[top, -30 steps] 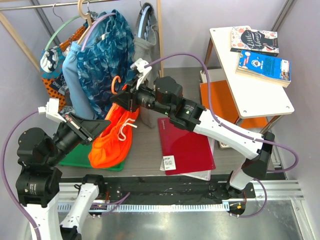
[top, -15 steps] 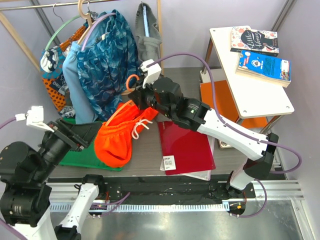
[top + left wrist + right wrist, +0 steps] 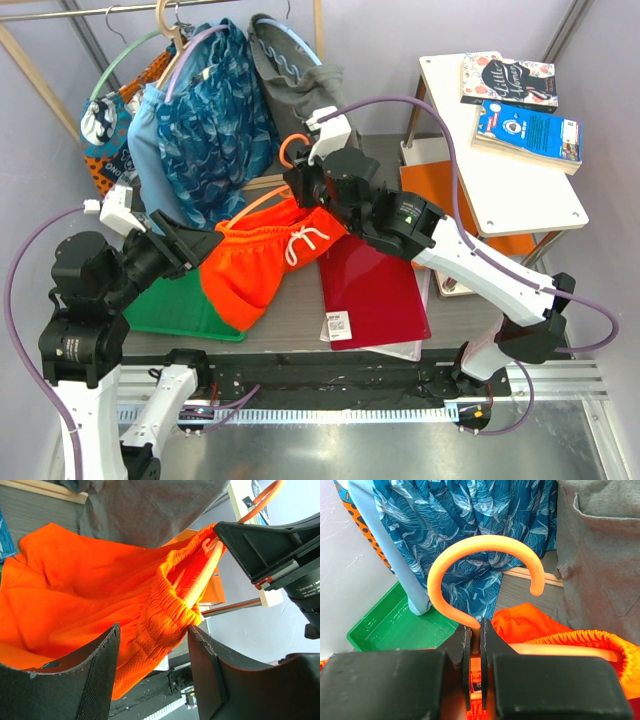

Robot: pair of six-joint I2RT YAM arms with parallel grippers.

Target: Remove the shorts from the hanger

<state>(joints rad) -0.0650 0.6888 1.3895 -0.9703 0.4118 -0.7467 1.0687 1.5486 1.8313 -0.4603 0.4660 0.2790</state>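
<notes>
hanger (image 3: 485, 540) frame mostly inside shorts (image 3: 75, 595)

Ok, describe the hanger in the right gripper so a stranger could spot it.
Look at the clothes rack at the back left. Just in front of its hanging garments, the right gripper pinches a thin hanger below its hook. It alone is orange and carries the bright orange shorts.

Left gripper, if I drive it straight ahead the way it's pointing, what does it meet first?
The shorts: their bunched waistband lies just ahead of the open left gripper, with the hanger threaded through it. Depth is unclear, but the cloth looks close.
</notes>
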